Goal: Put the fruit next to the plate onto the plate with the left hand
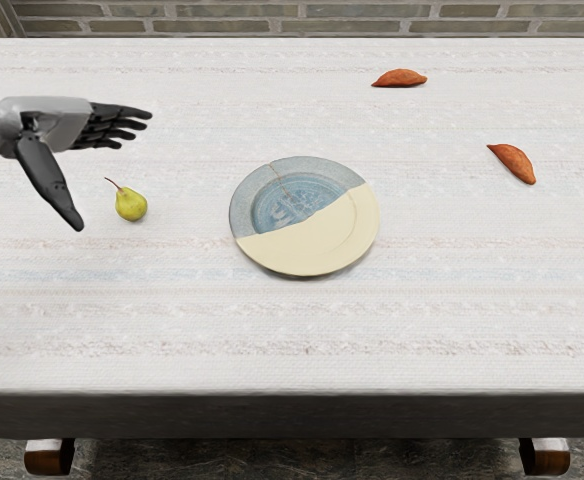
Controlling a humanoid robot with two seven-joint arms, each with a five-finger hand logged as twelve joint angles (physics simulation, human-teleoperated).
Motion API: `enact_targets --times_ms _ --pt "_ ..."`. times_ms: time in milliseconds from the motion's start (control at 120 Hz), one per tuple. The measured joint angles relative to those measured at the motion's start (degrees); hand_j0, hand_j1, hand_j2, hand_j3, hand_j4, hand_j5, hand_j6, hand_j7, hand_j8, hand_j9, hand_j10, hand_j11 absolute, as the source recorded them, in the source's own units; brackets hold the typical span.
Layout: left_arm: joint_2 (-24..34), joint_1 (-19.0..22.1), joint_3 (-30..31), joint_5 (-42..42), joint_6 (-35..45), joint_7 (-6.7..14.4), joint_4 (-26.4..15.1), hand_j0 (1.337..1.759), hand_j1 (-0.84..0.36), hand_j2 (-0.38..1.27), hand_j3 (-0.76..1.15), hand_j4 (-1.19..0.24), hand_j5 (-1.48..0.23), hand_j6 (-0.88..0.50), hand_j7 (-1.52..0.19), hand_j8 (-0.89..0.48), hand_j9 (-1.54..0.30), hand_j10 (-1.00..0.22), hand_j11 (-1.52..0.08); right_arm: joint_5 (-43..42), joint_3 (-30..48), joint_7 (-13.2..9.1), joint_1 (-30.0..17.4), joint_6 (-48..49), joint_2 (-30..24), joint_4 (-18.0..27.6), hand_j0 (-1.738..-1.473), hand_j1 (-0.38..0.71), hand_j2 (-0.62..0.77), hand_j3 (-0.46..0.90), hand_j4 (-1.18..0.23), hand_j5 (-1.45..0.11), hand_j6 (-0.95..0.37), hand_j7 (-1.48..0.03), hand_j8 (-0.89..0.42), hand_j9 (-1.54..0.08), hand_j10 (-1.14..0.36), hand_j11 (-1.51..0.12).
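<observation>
The left robot hand (72, 125) reaches in over the left edge of the worktop (392, 320) and hovers above it, with its dark fingers (120, 120) stretched straight toward the right and its thumb (50, 182) splayed downward; it is spread and holds nothing. The yellow-green pear (129, 204) lies on the worktop near the thumb tip, on its right and not touching it, with its stem pointing toward the far left corner. The round plate (312, 250), half blue-grey pattern and half cream, sits near the worktop's middle, right of the pear with a gap between them. One sweet potato (399, 78) lies near the far edge, another (513, 162) toward the right edge
</observation>
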Motion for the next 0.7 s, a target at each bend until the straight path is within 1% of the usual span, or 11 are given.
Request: enact_targets --times_ms 117,142,167,208,283,308,350,400,517,617,700 --pt "-0.1 -0.3 0.0 0.2 0.0 0.0 -0.1 1.658 0.33 0.00 0.00 -0.02 -0.02 -0.02 -0.02 -0.02 -0.02 -0.02 -0.02 0.0 0.0 0.0 0.0 0.0 0.0 0.0 -1.658 -0.35 0.00 0.00 0.00 0.00 0.00 0.00 0.00 0.00 0.00 0.00" --pt "-0.4 -0.6 -0.1 0.2 0.0 0.4 -0.1 1.658 0.33 0.00 0.00 -0.02 -0.02 -0.02 -0.02 -0.02 -0.02 -0.02 -0.02 0.0 -0.1 0.0 0.0 0.0 0.0 0.0 -1.658 -0.35 0.00 0.00 0.00 0.00 0.00 0.00 0.00 0.00 0.00 0.00" --pt "-0.6 -0.9 -0.3 0.3 0.0 1.6 -0.1 1.658 0.33 0.00 0.00 -0.02 -0.02 -0.02 -0.02 -0.02 -0.02 -0.02 -0.02 0.0 -0.1 0.0 0.0 0.0 0.0 0.0 -1.658 -0.35 0.00 0.00 0.00 0.00 0.00 0.00 0.00 0.00 0.00 0.00" --pt "-1.3 -2.2 -0.4 0.3 0.0 5.4 -0.1 1.658 0.33 0.00 0.00 -0.02 -0.02 -0.02 -0.02 -0.02 -0.02 -0.02 -0.02 0.0 -0.1 0.0 0.0 0.0 0.0 0.0 -1.658 -0.35 0.00 0.00 0.00 0.00 0.00 0.00 0.00 0.00 0.00 0.00" --pt "-6.6 -2.9 -0.4 1.2 0.0 15.1 0.0 1.658 0.33 0.00 0.00 -0.02 -0.02 -0.02 -0.02 -0.02 -0.02 -0.02 -0.02 -0.1 -0.2 0.0 0.0 0.0 0.0 0.0 -1.658 -0.35 0.00 0.00 0.00 0.00 0.00 0.00 0.00 0.00 0.00 0.00" --pt "-8.2 -2.9 -0.4 2.7 0.0 17.7 -0.1 1.658 0.33 0.00 0.00 -0.02 -0.02 -0.02 -0.02 -0.02 -0.02 -0.02 -0.02 -0.1 -0.2 0.0 0.0 0.0 0.0 0.0 -1.658 -0.35 0.00 0.00 0.00 0.00 0.00 0.00 0.00 0.00 0.00 0.00" --pt "-10.6 -2.9 -0.3 6.2 1.1 20.9 -0.1 1.658 0.33 0.00 0.00 -0.02 -0.02 -0.02 -0.02 -0.02 -0.02 -0.02 -0.02 -0.1 -0.2 0.0 -0.1 0.0 0.0 0.0 -1.658 -0.35 0.00 0.00 0.00 0.00 0.00 0.00 0.00 0.00 0.00 0.00" --pt "-11.6 -3.7 -0.3 9.1 2.9 23.4 -0.2 1.658 0.33 0.00 0.00 -0.02 -0.02 -0.02 -0.02 -0.02 -0.02 -0.02 -0.02 -0.1 -0.3 0.0 -0.2 0.0 0.0 0.0 -1.658 -0.35 0.00 0.00 0.00 0.00 0.00 0.00 0.00 0.00 0.00 0.00" --pt "-14.2 -4.2 -0.1 16.4 9.2 26.1 -0.7 1.658 0.33 0.00 0.00 -0.02 -0.02 -0.02 -0.02 -0.02 -0.02 -0.02 -0.02 -0.1 -0.3 0.0 -0.3 0.0 0.0 0.0 -1.658 -0.35 0.00 0.00 0.00 0.00 0.00 0.00 0.00 0.00 0.00 0.00" --pt "-18.3 -2.2 0.3 23.5 16.0 26.9 -1.2 1.658 0.33 0.00 0.00 -0.02 -0.02 -0.02 -0.02 -0.02 -0.02 -0.02 -0.02 -0.1 -0.3 0.0 -0.4 0.0 0.0 0.0 -1.658 -0.35 0.00 0.00 0.00 0.00 0.00 0.00 0.00 0.00 0.00 0.00" --pt "-19.6 -2.2 1.8 28.2 20.1 27.2 -1.3 1.658 0.33 0.00 0.00 -0.02 -0.02 -0.02 -0.02 -0.02 -0.02 -0.02 -0.02 -0.1 -0.3 0.0 -0.4 0.0 0.0 0.0 -1.658 -0.35 0.00 0.00 0.00 0.00 0.00 0.00 0.00 0.00 0.00 0.00"
